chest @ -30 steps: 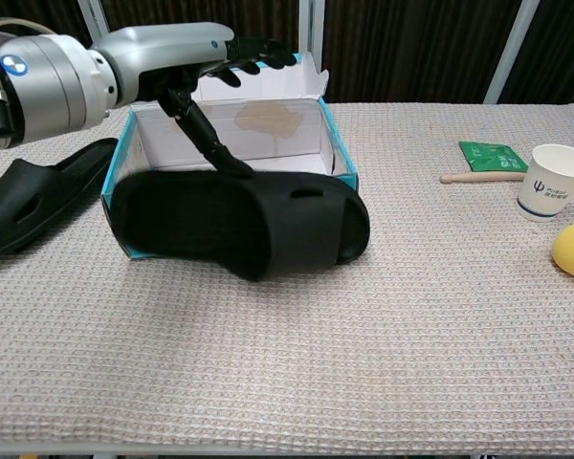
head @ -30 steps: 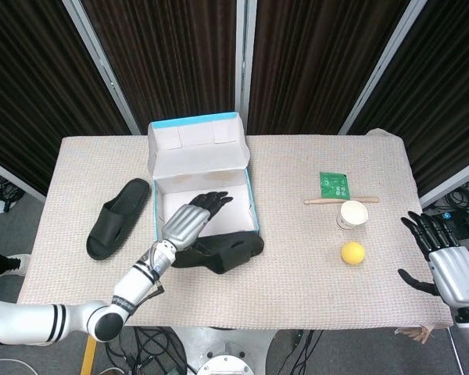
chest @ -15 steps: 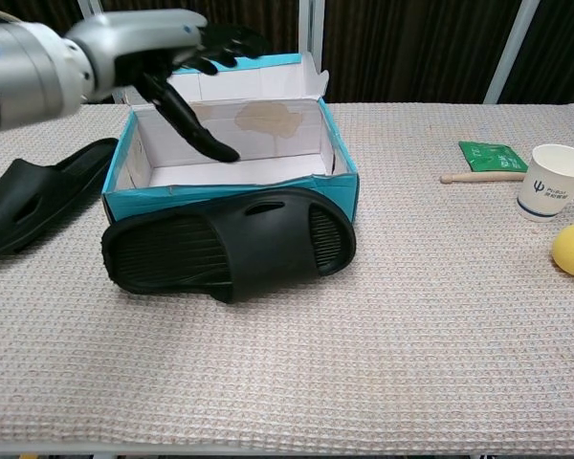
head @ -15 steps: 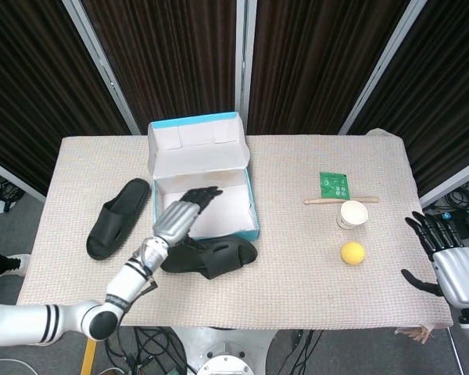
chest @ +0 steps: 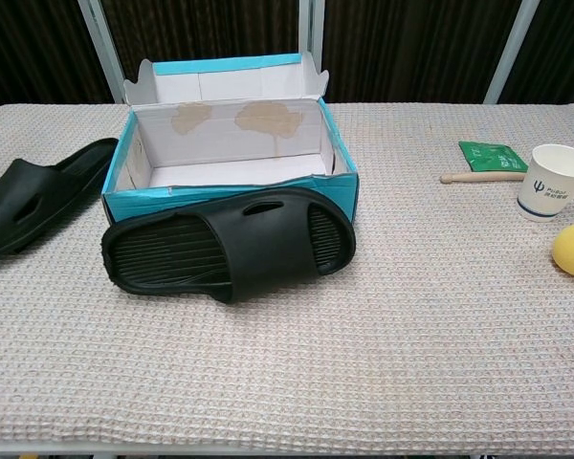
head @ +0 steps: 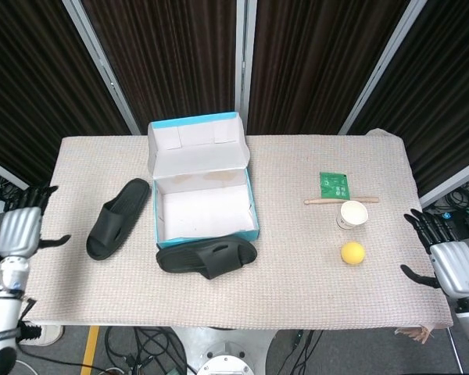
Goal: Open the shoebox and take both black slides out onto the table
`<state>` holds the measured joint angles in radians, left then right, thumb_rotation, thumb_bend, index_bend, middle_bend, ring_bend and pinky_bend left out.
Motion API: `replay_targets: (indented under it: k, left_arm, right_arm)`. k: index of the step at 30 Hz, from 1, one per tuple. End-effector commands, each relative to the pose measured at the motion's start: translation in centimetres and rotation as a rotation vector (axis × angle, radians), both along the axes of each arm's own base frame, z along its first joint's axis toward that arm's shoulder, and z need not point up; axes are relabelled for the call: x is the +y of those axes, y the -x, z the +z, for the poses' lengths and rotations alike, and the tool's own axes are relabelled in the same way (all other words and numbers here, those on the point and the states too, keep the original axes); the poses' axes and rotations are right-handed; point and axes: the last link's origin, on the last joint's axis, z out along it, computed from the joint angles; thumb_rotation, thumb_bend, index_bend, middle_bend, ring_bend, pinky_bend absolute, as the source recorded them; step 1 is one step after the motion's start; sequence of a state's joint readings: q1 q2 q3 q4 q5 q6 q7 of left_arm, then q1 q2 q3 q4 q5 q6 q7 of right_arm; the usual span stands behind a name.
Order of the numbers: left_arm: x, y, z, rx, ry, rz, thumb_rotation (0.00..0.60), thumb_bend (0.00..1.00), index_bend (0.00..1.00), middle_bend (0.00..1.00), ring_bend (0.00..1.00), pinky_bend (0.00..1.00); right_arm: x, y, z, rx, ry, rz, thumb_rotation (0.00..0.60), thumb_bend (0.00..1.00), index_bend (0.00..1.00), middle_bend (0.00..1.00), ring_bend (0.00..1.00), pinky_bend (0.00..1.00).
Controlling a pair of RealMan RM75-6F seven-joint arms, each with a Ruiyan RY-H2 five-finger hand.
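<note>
Both hands — left hand, right hand — silver-backed, with black fingers.

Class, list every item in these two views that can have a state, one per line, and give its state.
shoebox: open, lid standing up at the back, nothing inside.
front slide: on the table against the box's near wall, ridged sole showing.
left slide: on the table beside the box, upright.
paper cup: standing upright.
left robot hand: holds nothing, fingers apart.
right robot hand: holds nothing, fingers apart.
</note>
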<state>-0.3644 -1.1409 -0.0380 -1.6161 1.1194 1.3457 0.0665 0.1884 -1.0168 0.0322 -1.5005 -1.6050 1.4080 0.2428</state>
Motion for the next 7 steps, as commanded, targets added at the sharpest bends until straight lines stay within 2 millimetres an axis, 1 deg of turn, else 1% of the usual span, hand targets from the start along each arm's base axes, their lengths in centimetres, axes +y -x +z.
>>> replay_targets:
  k: [1,2,5,7]
  left_arm:
    - [-5.3,2.4,1.9,0.095,-0.026,0.049,0.600,0.04,0.12,0.04,0.00,0.08]
    - [-6.7,2.4,2.0,0.103,-0.039,0.052,0.600,0.04,0.12,0.04,0.00,0.08]
    - [-9.6,1.9,2.2,0.088,-0.082,0.037,0.600,0.04,0.12,0.04,0.00,0.07]
    - [-10.6,1.4,2.1,0.079,-0.104,0.014,0.600,0.04,0.12,0.04,0.00,0.07]
  right_arm:
    - [0.2,0.0,-0.7,-0.024,-0.013,-0.004,0.600,0.12,0.00,0.03,0.00,0.05]
    - [0.4,-0.1,-0.9,-0.037,-0.020,0.002,0.600,0.12,0.00,0.03,0.00,0.05]
    - [0.9,-0.2,-1.1,-0.032,-0.013,0.031,0.600,0.12,0.00,0.04,0.00,0.05]
    - [1.0,-0.2,-1.1,-0.024,0.001,0.041,0.600,0.12,0.01,0.05,0.00,0.05]
